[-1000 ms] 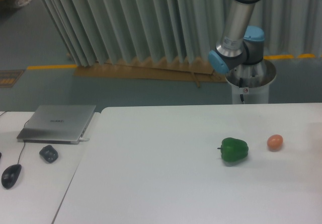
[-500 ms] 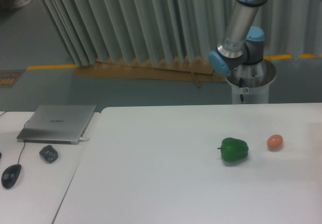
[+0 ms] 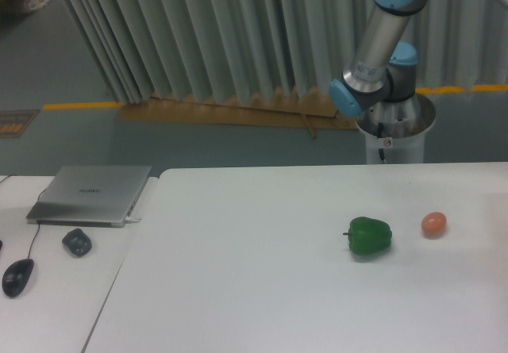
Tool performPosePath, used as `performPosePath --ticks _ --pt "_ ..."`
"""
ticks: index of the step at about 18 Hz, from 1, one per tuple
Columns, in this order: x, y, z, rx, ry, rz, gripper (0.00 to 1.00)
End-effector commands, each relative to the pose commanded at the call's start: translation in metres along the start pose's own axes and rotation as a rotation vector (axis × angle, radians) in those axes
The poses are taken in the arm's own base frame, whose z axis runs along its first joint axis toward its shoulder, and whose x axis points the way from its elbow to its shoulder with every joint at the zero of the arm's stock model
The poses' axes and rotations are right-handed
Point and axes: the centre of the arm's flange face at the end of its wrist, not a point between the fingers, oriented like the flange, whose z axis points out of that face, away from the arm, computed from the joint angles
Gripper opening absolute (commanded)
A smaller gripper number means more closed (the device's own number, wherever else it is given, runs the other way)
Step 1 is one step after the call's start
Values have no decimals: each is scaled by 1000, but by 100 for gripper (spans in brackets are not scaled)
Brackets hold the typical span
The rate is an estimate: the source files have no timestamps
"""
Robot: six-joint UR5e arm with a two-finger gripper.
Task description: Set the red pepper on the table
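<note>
The biggest thing in front of you is the white surface (image 3: 262, 289), wide and mostly bare. Beside it on the left sits a smaller desk (image 3: 55, 305) carrying a closed laptop (image 3: 91, 194), a mouse (image 3: 17, 276) and a small dark object (image 3: 77, 242). Behind the surface, you see only the arm (image 3: 381, 44): its base and lower joints, with the rest running out of the top right corner.

You cannot see the fingers at all, so you cannot tell whether they are spread, pressed together or pinching anything. The red pepper is likewise nowhere in this view; it may be up with the fingers, out of frame, but nothing here shows that.

On the right half of the surface lie a green pepper (image 3: 370, 236) and, near it to the right but apart, a small orange-pink ball (image 3: 433, 224).

To do the placing well, pick a landing spot in the open stretch left of the green pepper, well apart from both items and away from the edge. Bring the load down slowly, wait until it rests on the surface before letting go, then lift straight up so it does not roll.
</note>
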Motion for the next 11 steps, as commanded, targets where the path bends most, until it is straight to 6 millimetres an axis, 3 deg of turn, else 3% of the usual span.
performPosePath --ticks 6,11 --pt "-8 -16 16 -71 34 21 100" --pt "-10 -26 18 -121 58 54 100"
